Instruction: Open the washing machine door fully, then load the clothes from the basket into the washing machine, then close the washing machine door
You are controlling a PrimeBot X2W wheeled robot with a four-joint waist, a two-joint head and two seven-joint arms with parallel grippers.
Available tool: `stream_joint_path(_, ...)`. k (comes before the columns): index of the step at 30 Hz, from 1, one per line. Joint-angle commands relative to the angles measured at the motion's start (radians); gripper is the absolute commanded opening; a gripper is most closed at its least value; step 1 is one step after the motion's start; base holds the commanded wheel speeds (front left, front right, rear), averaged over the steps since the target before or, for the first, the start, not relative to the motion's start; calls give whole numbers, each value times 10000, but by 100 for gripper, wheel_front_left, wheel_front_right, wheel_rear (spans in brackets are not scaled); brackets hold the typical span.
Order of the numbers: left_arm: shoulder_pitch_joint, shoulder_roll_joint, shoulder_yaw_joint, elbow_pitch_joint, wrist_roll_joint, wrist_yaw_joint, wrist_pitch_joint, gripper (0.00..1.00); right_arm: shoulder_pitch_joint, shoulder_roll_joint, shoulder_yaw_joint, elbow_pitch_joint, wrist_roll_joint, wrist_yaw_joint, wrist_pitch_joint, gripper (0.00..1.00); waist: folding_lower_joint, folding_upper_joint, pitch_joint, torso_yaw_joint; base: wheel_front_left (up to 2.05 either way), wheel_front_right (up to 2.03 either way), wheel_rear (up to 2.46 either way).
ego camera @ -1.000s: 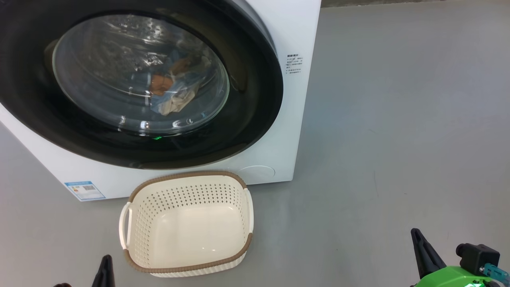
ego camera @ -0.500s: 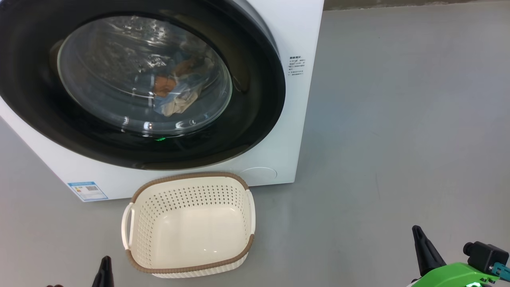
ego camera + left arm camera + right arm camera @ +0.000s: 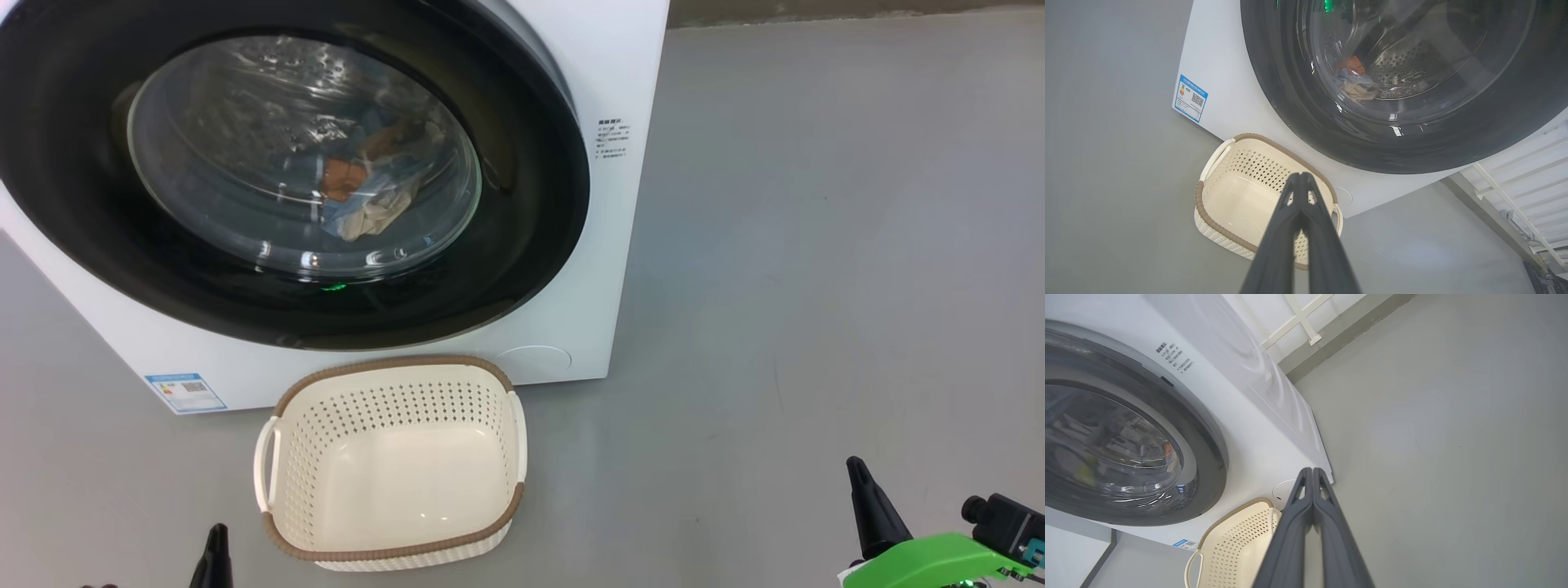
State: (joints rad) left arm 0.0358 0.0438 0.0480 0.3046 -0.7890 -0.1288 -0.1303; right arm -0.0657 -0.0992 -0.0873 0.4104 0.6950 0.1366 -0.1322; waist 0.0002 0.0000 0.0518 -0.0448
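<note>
The washing machine (image 3: 620, 73) stands on the floor with its round black-rimmed door (image 3: 539, 212) closed flat against its front. Through the glass I see the clothes (image 3: 367, 192), blue, orange and cream, lying in the drum; they also show in the left wrist view (image 3: 1353, 81). The cream basket (image 3: 392, 465) sits on the floor in front of the machine with nothing in it. My left gripper (image 3: 215, 543) is shut at the lower left, left of the basket, holding nothing. My right gripper (image 3: 859, 482) is shut at the lower right, far from the machine, fingers pressed together (image 3: 1312, 473).
Grey floor (image 3: 816, 286) spreads wide to the right of the machine. A blue label (image 3: 185, 393) marks the machine's low left corner. A white wall with rails (image 3: 1298, 322) runs behind the machine.
The whole head view has drifted slightly, so the camera moved. The right gripper sits a little further right and higher in view. Door, clothes and basket are unchanged.
</note>
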Motion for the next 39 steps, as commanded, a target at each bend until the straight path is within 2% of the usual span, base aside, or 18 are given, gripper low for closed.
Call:
stream_joint_path(1,-456,112,206,-282,-297,-8,85,0,-227,-69,-25,-312,329,-21,93,0,-1,0,-10,10,0,0,0)
stream_joint_path(39,-909,90,420,-427,-3931,-13,1172,0,-317,189,-140,-931,4382,-39,1184,0,-1,0,-230,212,0,0,0)
